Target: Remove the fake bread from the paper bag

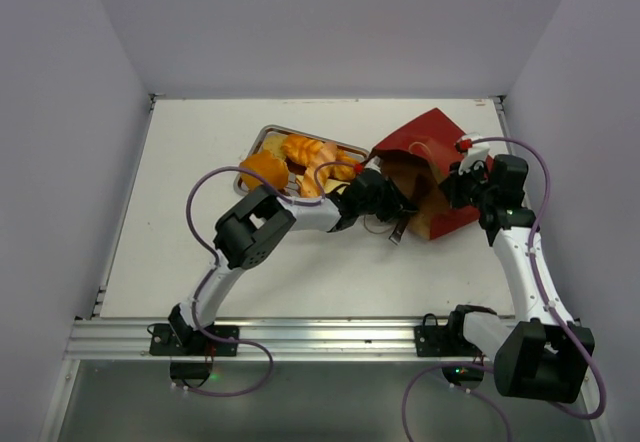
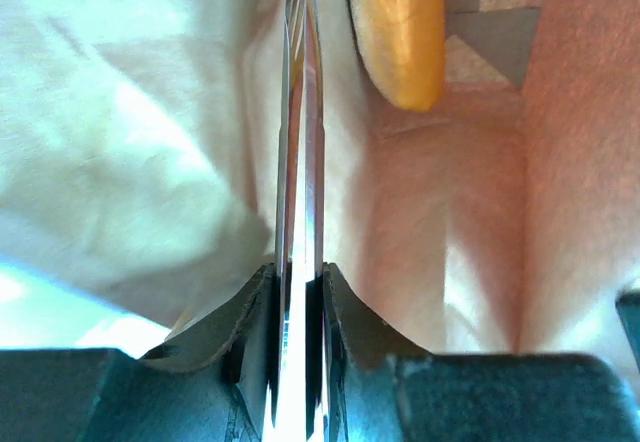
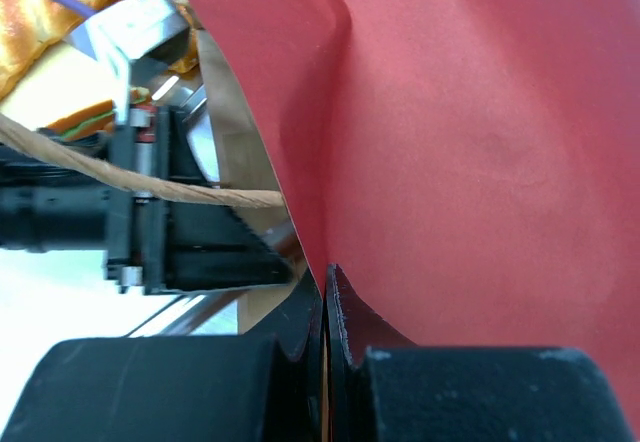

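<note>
One pinch on the paper bag [image 1: 430,177], which lies on its side: L gripper [image 2: 300,272] clenched on metal tongs that reach into it, R gripper [image 3: 326,302] clenched on the bag's red wall. One fake bread pc [image 2: 400,32] sits inside bag; other fake bread [image 1: 305,152] in metal tray [image 1: 262,134] beside bag.

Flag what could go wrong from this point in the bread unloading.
The right pincer grips only a thin fold of the red paper bag; it may slip or tear. The string handle runs across the left pincer and could snag on withdrawal. Shut, that pincer's tongs might shove the orange bread deeper.
</note>
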Controlling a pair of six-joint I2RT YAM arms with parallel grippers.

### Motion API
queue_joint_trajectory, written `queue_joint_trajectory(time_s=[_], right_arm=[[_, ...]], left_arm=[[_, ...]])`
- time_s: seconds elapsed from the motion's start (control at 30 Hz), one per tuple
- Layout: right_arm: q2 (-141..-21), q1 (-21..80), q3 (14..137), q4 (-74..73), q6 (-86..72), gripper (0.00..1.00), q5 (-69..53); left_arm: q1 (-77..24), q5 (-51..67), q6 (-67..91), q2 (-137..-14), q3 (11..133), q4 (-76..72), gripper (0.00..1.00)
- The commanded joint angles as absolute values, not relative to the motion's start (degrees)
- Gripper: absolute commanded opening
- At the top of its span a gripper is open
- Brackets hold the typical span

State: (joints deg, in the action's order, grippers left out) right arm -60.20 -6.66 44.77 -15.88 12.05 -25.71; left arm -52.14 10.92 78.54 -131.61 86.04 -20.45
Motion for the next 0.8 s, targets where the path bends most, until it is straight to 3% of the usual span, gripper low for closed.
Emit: queue_joint_trajectory(time_s=[0.0, 0.43, 0.77], right_arm=[[-59.0, -7.2, 46.2, -15.6, 12.5, 0.00, -25.4], [-58.5, -7.8, 46.1, -15.4, 13.0, 0.00, -27.8], [-60.3, -8.2, 50.3, -22.8, 27.5, 0.00, -36.0]], left_arm=[[-51.9, 7.7, 75.8, -125.9, 83.2, -22.9, 0.01], [-51.9, 7.7, 69.8, -120.7, 78.7, -25.0, 0.00], [-52.1, 7.0, 65.3, -113.0, 71.2, -27.6, 0.09]])
